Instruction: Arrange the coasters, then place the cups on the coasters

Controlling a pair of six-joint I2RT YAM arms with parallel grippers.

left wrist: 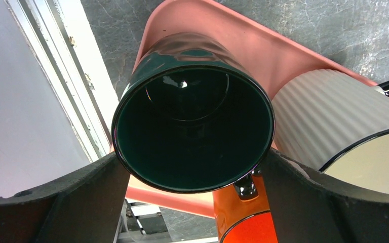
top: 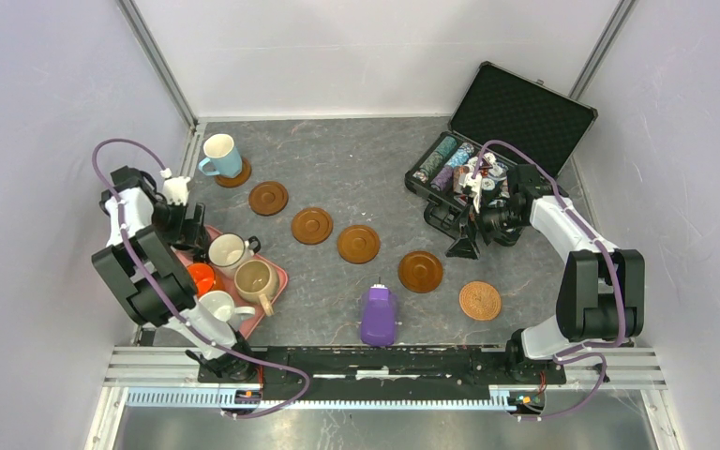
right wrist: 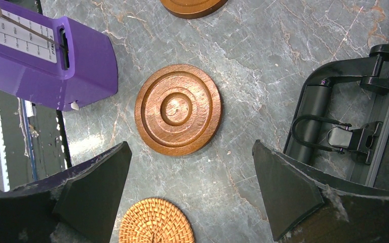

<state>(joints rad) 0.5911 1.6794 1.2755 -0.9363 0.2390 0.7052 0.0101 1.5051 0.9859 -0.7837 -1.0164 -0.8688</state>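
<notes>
Your left hand (left wrist: 192,156) is spread around the dark green cup (left wrist: 192,126) on the pink tray (left wrist: 283,55), mid-frame. Your right hand (right wrist: 191,147) hangs apart, with 1 dark coaster (right wrist: 178,109) mid-frame on the worktop (right wrist: 263,66).

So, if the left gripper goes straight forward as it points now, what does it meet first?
Probably the dark green mug, standing on the pink tray between the open fingers of the left gripper; depth is unclear.

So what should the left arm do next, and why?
Probably close the left gripper on the green mug: its open jaws flank the mug on the tray, and the coaster beside the blue mug is bare.
</notes>
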